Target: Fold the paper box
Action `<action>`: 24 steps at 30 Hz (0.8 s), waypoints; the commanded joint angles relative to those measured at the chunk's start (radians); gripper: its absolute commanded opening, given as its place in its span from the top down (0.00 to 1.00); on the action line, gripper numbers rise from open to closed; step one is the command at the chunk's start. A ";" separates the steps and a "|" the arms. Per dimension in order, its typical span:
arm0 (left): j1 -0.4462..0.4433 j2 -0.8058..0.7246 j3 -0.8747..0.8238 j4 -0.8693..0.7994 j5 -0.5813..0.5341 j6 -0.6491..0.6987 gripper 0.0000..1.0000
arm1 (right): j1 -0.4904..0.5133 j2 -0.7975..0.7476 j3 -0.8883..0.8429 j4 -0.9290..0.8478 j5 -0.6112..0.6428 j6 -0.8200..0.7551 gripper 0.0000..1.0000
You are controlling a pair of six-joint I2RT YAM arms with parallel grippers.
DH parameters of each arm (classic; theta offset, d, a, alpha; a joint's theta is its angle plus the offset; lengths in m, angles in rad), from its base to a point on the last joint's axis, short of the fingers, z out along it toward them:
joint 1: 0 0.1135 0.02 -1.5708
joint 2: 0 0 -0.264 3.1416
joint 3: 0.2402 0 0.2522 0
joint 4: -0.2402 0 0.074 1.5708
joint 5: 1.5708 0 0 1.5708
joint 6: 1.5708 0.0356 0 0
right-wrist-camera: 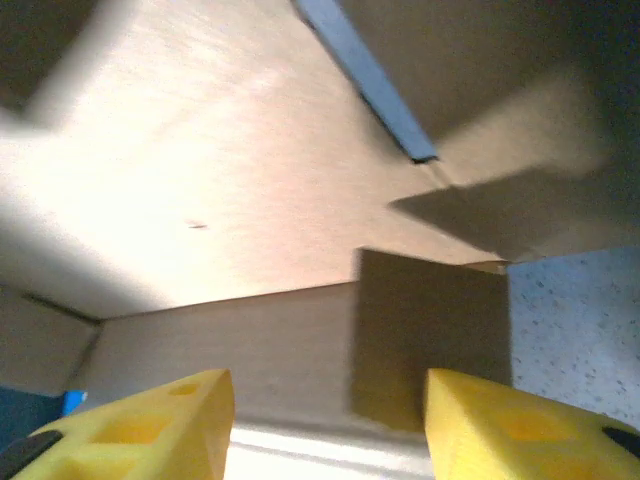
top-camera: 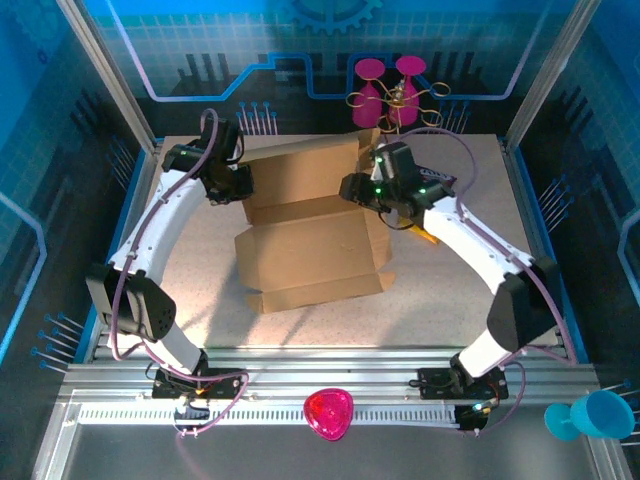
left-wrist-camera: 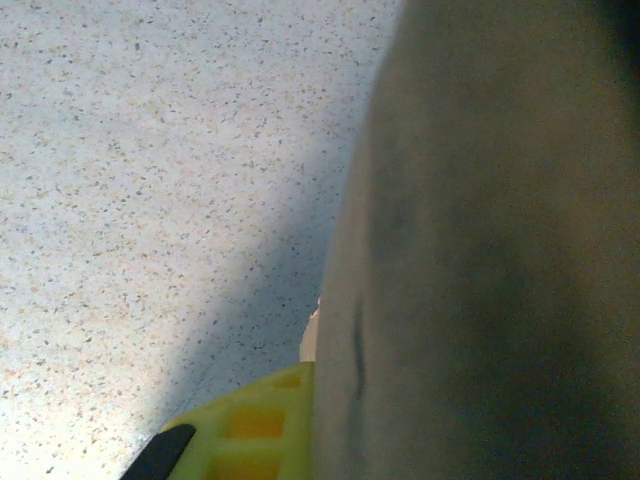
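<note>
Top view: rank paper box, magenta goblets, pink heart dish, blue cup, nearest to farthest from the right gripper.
1. paper box, at the right gripper, mid-table.
2. magenta goblets, behind it, back edge.
3. pink heart dish, front rail.
4. blue cup, front right corner.

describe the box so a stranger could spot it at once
Start at the speckled table inside the blue-walled cell. In its middle lies the box. It is the one large plain brown cardboard sheet, creased into panels and flaps, unlike the small pink cups behind it.
</note>
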 commanded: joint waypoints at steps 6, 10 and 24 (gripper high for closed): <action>0.044 -0.017 0.017 0.014 0.085 0.004 1.00 | -0.198 -0.296 -0.053 0.168 -0.196 -0.097 0.44; 0.048 -0.007 0.041 0.007 0.099 0.018 1.00 | -0.347 -0.334 -0.098 0.158 -0.223 -0.157 0.51; 0.048 0.007 0.073 -0.022 0.117 0.029 1.00 | -0.203 -0.135 0.096 -0.003 -0.040 -0.655 0.42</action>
